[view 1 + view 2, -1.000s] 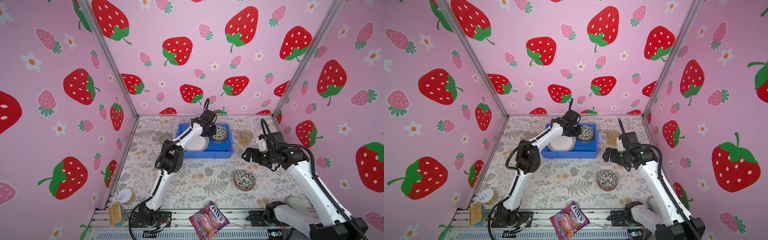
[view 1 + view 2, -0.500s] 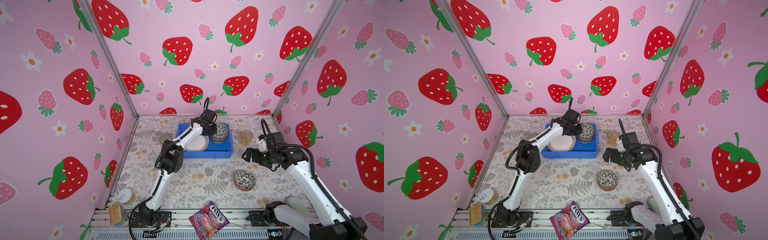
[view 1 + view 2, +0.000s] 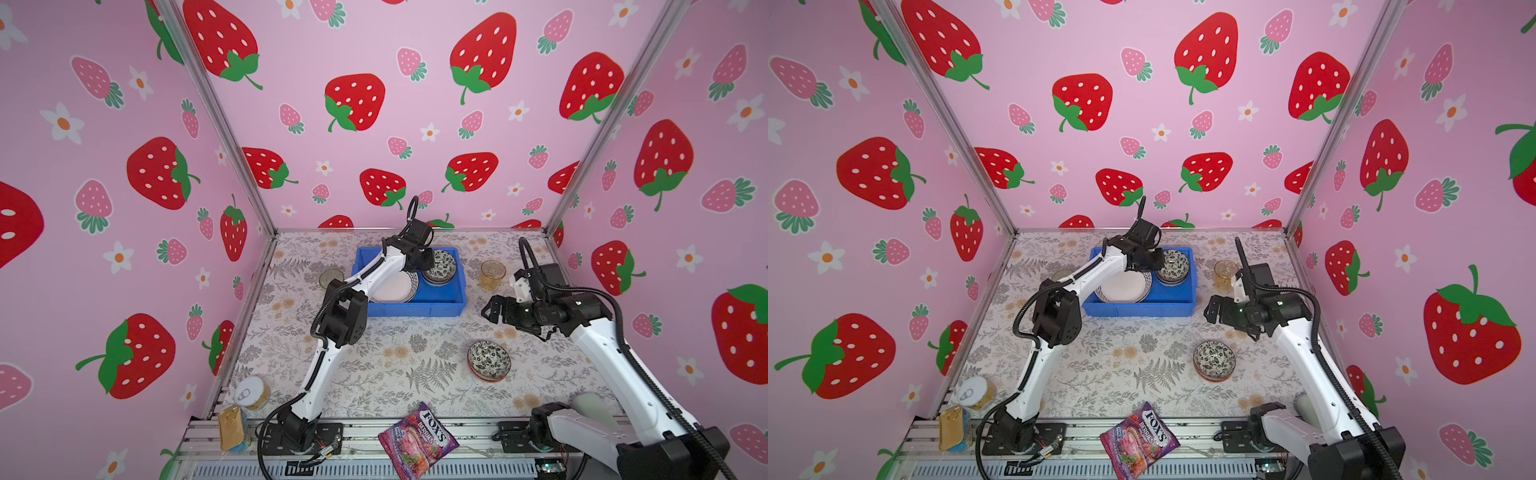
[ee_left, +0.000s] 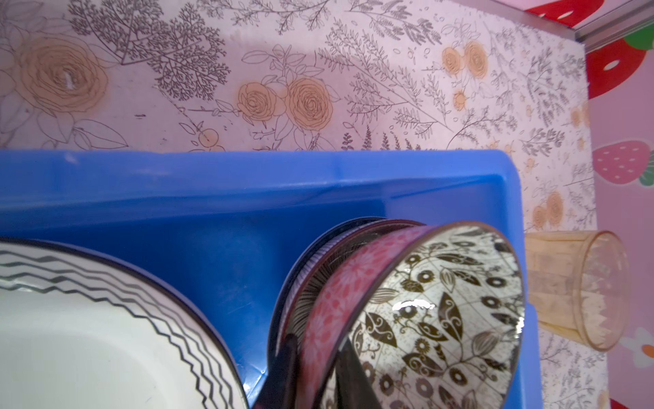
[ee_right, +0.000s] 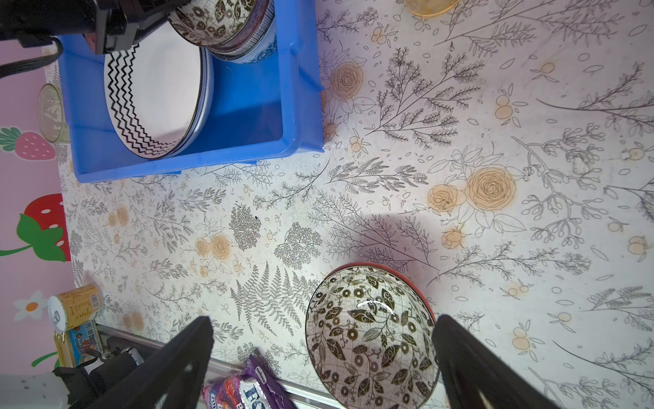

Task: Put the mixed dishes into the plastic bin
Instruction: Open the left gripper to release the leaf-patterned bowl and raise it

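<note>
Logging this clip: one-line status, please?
left jaws: astride rim of top bowl, in bin | right jaws: open, facing loose bowl

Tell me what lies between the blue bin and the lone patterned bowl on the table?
Nothing: only bare flowered tabletop between the blue bin and the lone bowl, seen in both top views.

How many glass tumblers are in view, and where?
2. An amber tumbler stands right of the bin; a greenish tumbler stands left of it. Both are outside the bin. Others may be hidden inside it.
</note>
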